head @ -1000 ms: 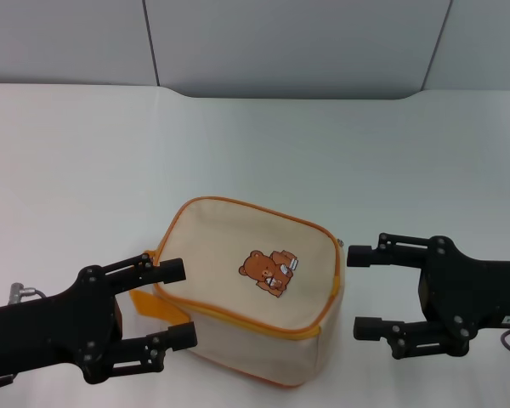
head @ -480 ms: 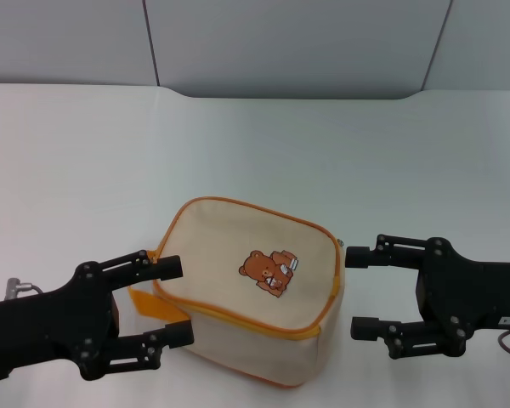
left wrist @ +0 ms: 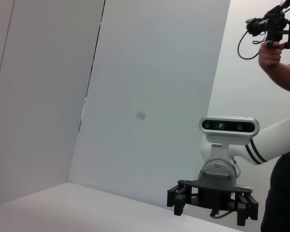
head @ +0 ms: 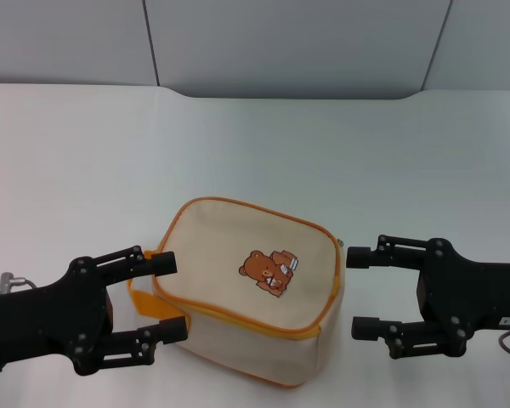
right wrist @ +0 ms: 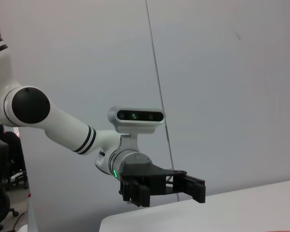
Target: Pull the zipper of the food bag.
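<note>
The food bag (head: 238, 285), beige with orange piping and a brown bear print, sits on the white table near its front edge. The zipper (head: 229, 316) runs as an orange line around the top rim, with a tiny silvery pull (head: 343, 242) at the right corner. An orange strap (head: 144, 302) hangs on the bag's left side. My left gripper (head: 171, 296) is open at the bag's left side, its fingers spanning the strap. My right gripper (head: 358, 291) is open just right of the bag, its upper fingertip close below the pull. Neither holds anything.
The white table (head: 255, 144) stretches behind the bag to a grey wall. The left wrist view shows my right gripper (left wrist: 211, 208) far off and a person with a camera (left wrist: 275, 29). The right wrist view shows my left gripper (right wrist: 162, 189).
My left gripper has drawn slightly back to the left, its fingertips now nearer the bag's left edge. The right gripper and the bag have not moved.
</note>
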Tool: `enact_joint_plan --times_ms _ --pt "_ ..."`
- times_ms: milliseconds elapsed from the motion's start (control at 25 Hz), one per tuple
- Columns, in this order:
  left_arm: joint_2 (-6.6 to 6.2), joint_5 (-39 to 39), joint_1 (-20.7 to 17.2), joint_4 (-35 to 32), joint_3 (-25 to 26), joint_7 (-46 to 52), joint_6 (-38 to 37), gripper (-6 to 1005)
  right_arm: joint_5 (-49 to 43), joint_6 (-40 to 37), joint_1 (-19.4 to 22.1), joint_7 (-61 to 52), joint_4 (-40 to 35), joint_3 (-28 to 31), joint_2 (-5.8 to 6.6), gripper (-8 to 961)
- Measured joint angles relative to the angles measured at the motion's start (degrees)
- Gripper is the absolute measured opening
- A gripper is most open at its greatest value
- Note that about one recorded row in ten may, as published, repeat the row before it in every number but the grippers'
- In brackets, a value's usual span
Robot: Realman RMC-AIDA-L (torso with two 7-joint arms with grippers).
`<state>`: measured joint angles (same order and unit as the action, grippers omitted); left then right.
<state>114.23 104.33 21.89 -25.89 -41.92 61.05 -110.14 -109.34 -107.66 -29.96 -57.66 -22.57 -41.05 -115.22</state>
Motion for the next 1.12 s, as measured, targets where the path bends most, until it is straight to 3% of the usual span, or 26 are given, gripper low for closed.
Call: enact_joint_plan --times_ms 1120 --pt "0.03 1.31 1.27 -0.88 0.09 0.66 0.11 801 -0.09 -0.08 -0.27 0.29 -0.20 0.00 -0.44 792"
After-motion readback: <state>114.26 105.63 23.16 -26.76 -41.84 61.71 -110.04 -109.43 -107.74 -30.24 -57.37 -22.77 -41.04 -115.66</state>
